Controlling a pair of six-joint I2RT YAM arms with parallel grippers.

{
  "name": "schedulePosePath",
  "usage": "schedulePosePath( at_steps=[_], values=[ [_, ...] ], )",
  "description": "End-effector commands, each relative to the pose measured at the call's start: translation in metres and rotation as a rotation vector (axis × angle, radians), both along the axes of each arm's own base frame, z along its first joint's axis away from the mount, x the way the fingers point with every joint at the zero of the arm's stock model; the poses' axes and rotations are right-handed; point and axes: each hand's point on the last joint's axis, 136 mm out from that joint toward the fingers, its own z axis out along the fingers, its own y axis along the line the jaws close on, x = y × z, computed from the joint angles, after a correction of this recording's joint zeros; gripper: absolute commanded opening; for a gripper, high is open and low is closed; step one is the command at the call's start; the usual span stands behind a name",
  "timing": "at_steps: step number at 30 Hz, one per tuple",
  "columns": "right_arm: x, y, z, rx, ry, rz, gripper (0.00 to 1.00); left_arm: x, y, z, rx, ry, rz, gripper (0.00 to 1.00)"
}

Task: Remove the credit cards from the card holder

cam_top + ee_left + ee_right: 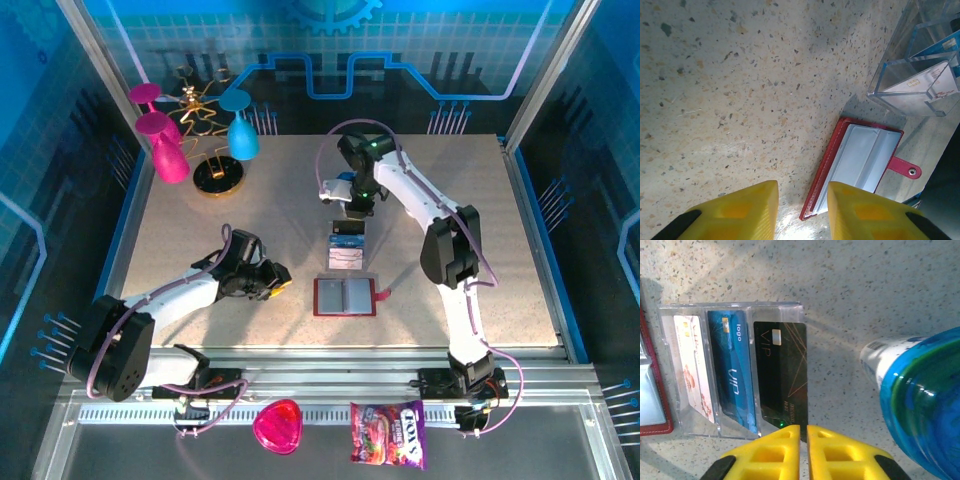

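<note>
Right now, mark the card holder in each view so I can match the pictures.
Top external: card holder lies open at centre, just below the tray.
Left wrist: card holder at lower right, under the tray.
Right wrist: card holder cut off by the left edge, beside the tray.
Shared landmark: the clear tray next to it.

"VIP" on blue card [732,371], black card [783,375]

The card holder [345,296] lies on the desk [500,260]. Just behind it sits a tray [730,306], the credit cards [732,375] seemingly inside
</note>
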Motion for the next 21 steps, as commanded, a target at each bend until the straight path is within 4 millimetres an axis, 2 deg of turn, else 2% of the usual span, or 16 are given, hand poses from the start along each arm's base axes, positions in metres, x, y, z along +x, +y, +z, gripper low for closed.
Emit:
schedulePosePath(
  at_steps=[1, 15, 21],
  values=[
    [0.007, -0.004, 0.002, 0.005, -0.035, -0.019, 0.08, -0.003, -0.001, -0.005, -0.015, 0.026, 0.005, 0.32],
    [0.017, -0.008, -0.035, -0.032, -0.051, -0.025, 0.05, -0.004, -0.004, -0.006, -0.015, 0.033, -0.001, 0.32],
    [0.015, -0.006, -0.041, -0.03, -0.034, -0.023, 0.04, -0.004, -0.005, -0.005, -0.015, 0.032, -0.003, 0.32]
  ],
)
